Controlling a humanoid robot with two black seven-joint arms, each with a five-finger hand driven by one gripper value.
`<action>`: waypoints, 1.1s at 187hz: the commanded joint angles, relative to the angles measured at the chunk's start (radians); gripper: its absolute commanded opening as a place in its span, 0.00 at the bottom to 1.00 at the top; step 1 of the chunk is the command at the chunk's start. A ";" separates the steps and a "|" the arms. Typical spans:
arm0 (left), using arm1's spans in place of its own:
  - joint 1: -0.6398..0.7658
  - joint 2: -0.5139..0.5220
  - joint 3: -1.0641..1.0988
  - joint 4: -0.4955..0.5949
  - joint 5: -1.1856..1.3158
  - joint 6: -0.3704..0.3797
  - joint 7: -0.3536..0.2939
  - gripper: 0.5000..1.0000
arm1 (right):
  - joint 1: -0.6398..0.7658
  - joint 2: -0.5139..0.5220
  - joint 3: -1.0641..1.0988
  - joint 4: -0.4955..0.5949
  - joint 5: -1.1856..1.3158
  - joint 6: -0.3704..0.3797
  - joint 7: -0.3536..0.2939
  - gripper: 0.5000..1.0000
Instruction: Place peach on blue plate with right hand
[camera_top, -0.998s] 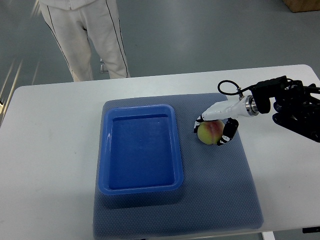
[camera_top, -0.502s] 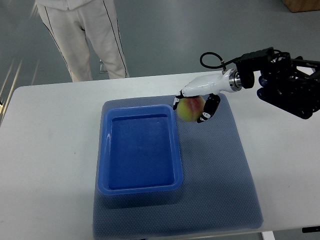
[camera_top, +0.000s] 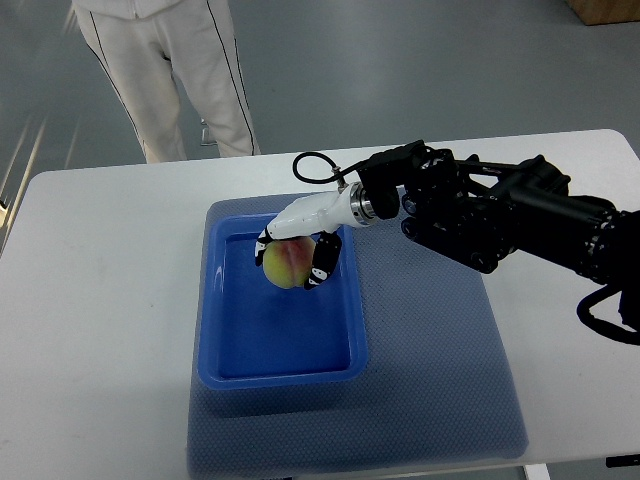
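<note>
The fingers (camera_top: 322, 262) of the right hand (camera_top: 296, 238) are curled around the peach (camera_top: 287, 265), white thumb side on top and dark-tipped fingers pressing its right flank, so the fruit is firmly pinched. Starting at the far left, the white bench (camera_top: 100, 300) is bare, and a person's pale trouser legs (camera_top: 170, 70) stand beyond its far edge. Next comes the grey mat (camera_top: 440, 370), with the blue plate (camera_top: 215, 300), a shallow rectangular tray, lying on its left half. The peach now hangs over the upper middle of that plate, held above its floor; whether it touches the floor cannot be told. To the right, the black right arm (camera_top: 500, 215) stretches in from the right edge across the mat. A second ago the peach sat on the mat right of the plate; half a second ago it was lifted near the plate's upper right corner. It has since crossed the rim, so the carrying looks nearly finished. What remains, by my judgement, is lowering and releasing. The left hand is not visible.
</note>
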 joint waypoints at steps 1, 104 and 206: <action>0.000 0.000 0.000 0.000 0.000 0.000 0.000 1.00 | -0.021 0.004 0.000 -0.007 -0.001 -0.007 -0.002 0.47; 0.000 0.000 0.000 0.000 0.000 0.000 0.000 1.00 | -0.024 -0.008 0.005 -0.015 0.067 -0.023 -0.025 0.86; 0.000 0.000 0.000 0.000 0.000 0.000 0.000 1.00 | -0.371 -0.209 0.554 -0.022 0.698 -0.024 -0.022 0.86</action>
